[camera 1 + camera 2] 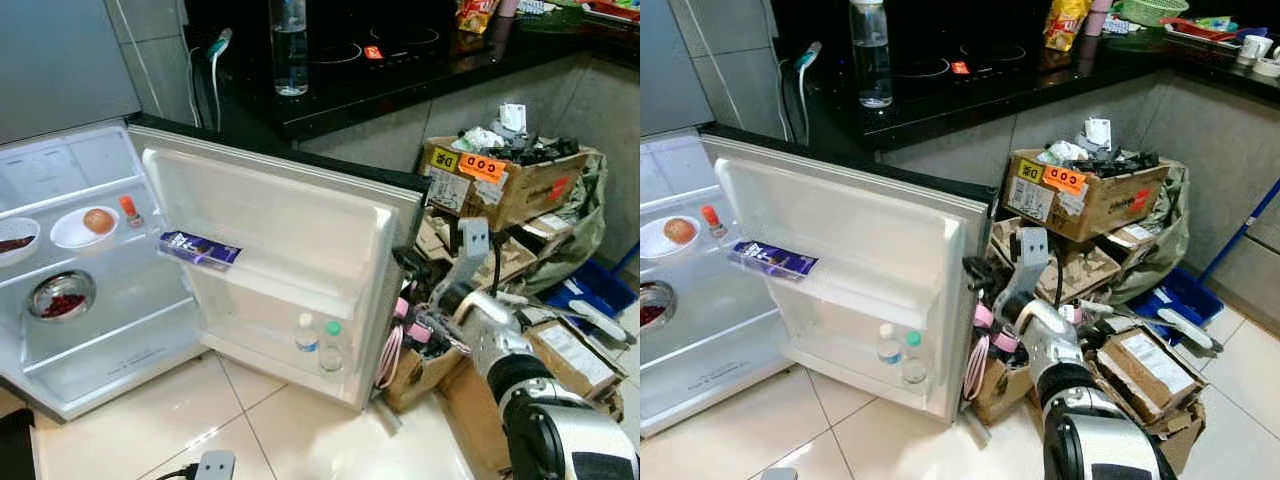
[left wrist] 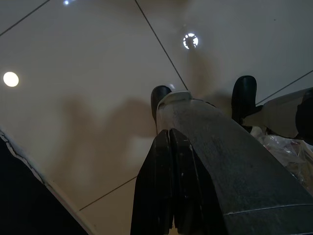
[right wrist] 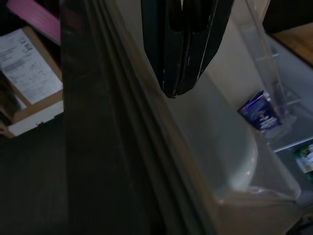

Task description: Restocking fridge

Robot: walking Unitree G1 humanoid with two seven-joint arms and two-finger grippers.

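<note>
Right gripper (image 3: 177, 85) at fridge door (image 1: 290, 235) edge

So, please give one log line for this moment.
door: open | right gripper: shut, at door edge | shelf: purple pack | rack: two bottles

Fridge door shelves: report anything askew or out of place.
The purple packet lies flat on the upper door shelf. Two small bottles stand upright in the lower door shelf. The right gripper, jaws together, sits at the fridge door's edge.
</note>
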